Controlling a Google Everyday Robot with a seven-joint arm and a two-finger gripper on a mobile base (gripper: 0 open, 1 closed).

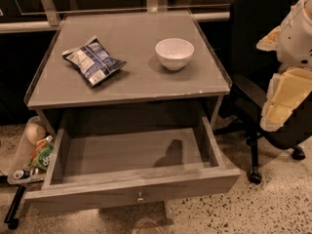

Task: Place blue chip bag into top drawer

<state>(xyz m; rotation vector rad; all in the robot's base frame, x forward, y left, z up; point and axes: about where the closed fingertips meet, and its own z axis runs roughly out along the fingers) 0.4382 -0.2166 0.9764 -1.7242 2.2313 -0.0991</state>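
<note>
Right edge: hand (285, 94) beside the surface (136, 82), spread open. Bag (93, 60) lies well left of it, bowl (174, 53) between; drawer (131, 189) open below-left. Risk: reach clips bowl, or crinkly bag slips

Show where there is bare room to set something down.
The open grey wooden top drawer is bare inside. The grey tabletop is free between the crinkled blue chip bag and round white bowl, and along its front. The left side tray is crowded. The gripper hangs far right.
</note>
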